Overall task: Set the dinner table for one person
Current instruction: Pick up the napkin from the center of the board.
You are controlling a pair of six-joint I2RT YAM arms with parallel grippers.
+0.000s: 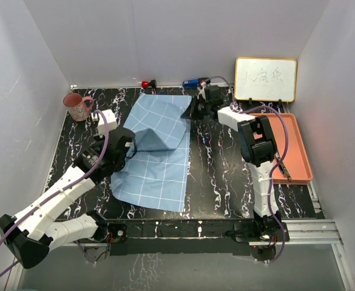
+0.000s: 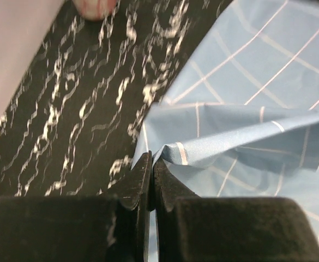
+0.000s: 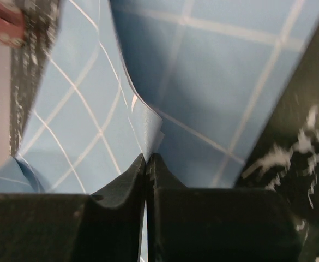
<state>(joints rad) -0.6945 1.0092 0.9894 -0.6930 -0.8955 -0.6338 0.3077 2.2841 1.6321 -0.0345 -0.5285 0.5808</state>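
A light-blue cloth with a white grid (image 1: 156,154) lies partly folded on the black marble-veined dinner table (image 1: 219,176). My left gripper (image 1: 130,138) is shut on the cloth's left edge, seen pinched in the left wrist view (image 2: 150,158) with the cloth (image 2: 246,136) bunched beside it. My right gripper (image 1: 192,109) is shut on the cloth's far right corner, which shows lifted in the right wrist view (image 3: 146,156) with the cloth (image 3: 203,82) hanging below.
A pink mug (image 1: 77,107) stands at the table's far left corner. An orange tray (image 1: 292,148) holding a utensil sits at the right. A whiteboard (image 1: 266,79) leans on the back wall, with small red and blue items beside it.
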